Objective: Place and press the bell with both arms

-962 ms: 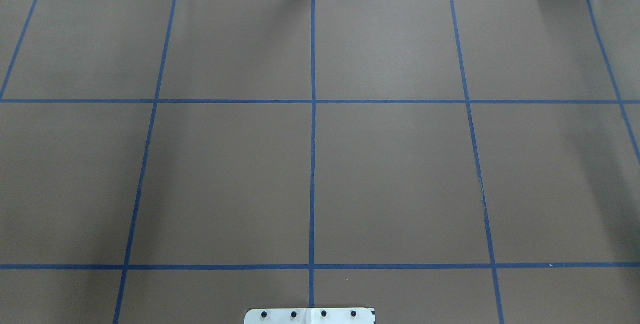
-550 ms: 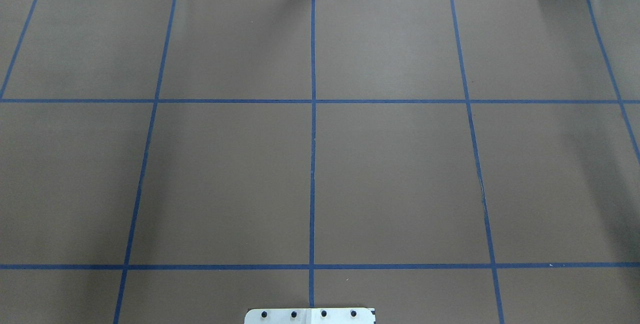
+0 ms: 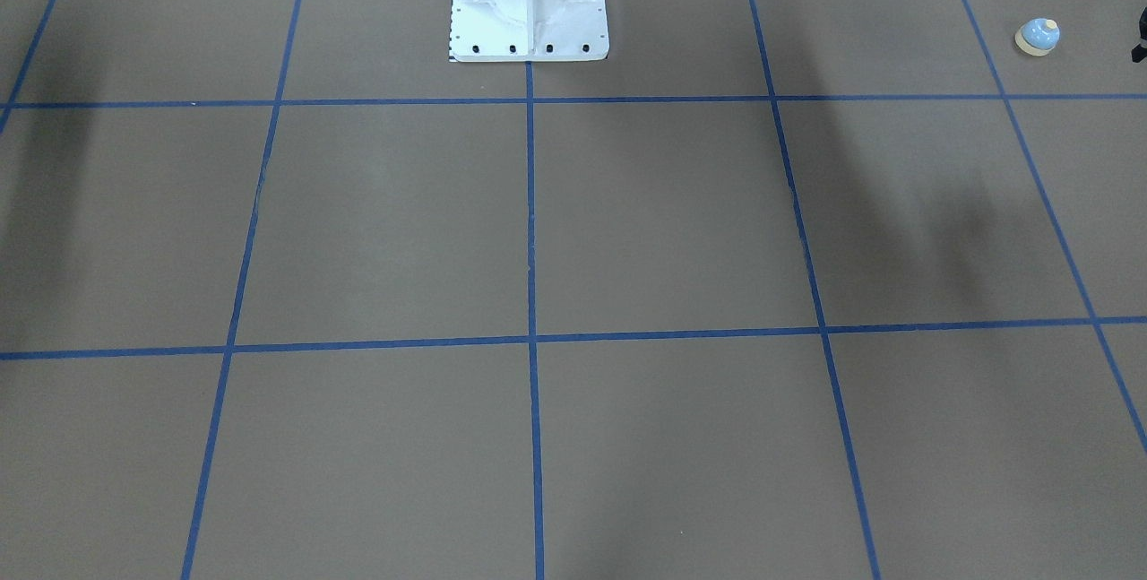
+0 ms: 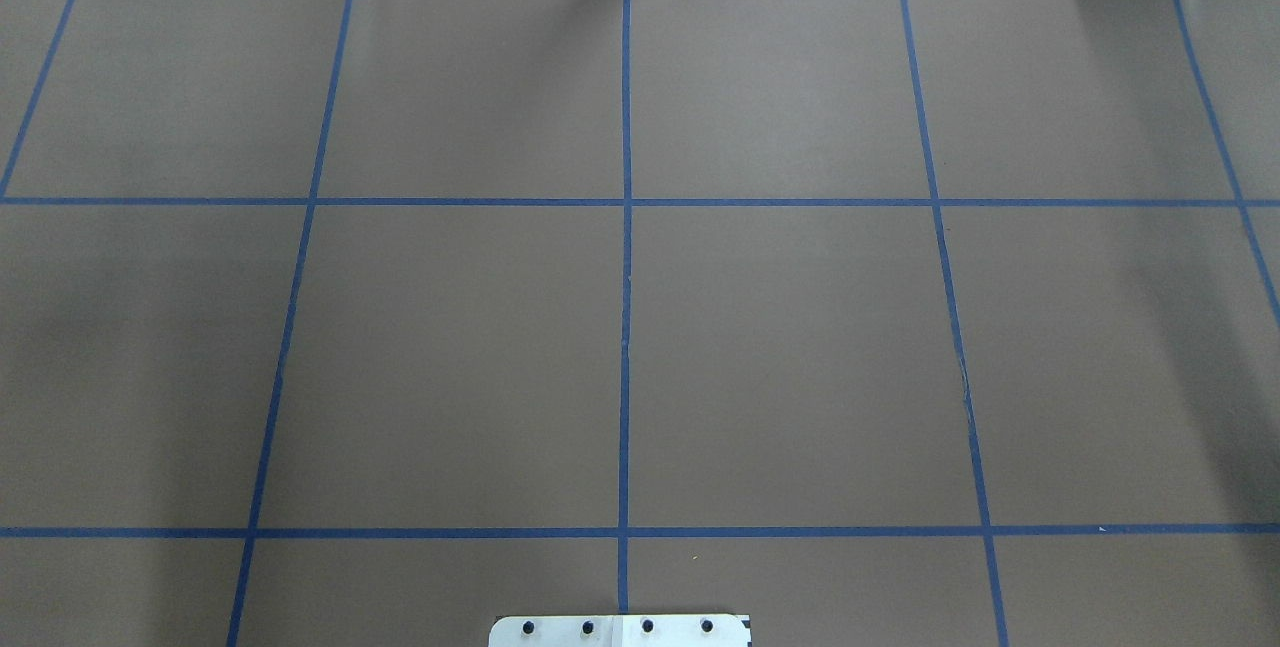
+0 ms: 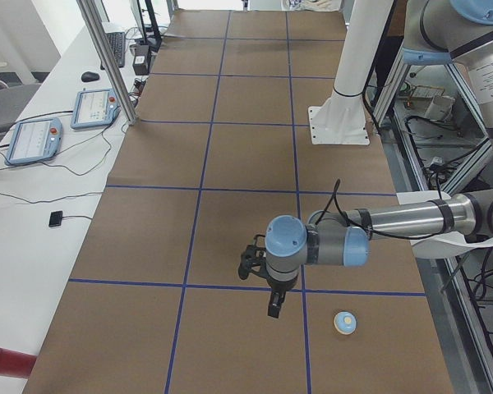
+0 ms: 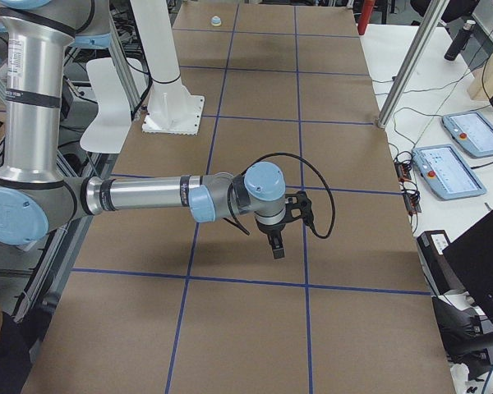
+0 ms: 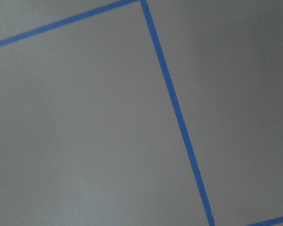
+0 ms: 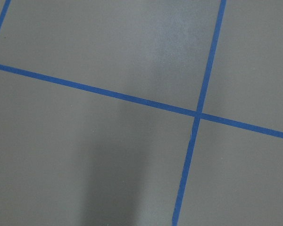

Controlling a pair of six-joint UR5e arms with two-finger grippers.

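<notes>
The bell [image 3: 1038,36], a small light-blue dome with a cream button and base ring, stands on the brown table near its left end. It also shows in the exterior left view [image 5: 345,322] and far away in the exterior right view [image 6: 216,21]. My left gripper [image 5: 275,308] hangs above the table a short way from the bell, apart from it; I cannot tell whether it is open or shut. My right gripper [image 6: 277,249] hangs over the table's right half, far from the bell; I cannot tell its state either. Both wrist views show only table and blue tape.
The white bolted pedestal [image 3: 529,6] stands at the robot's edge of the table [image 4: 800,347], which has blue tape grid lines. A metal post [image 5: 107,57] and control tablets [image 5: 33,139] stand along the operators' side. A red object [image 5: 4,361] lies at the near corner.
</notes>
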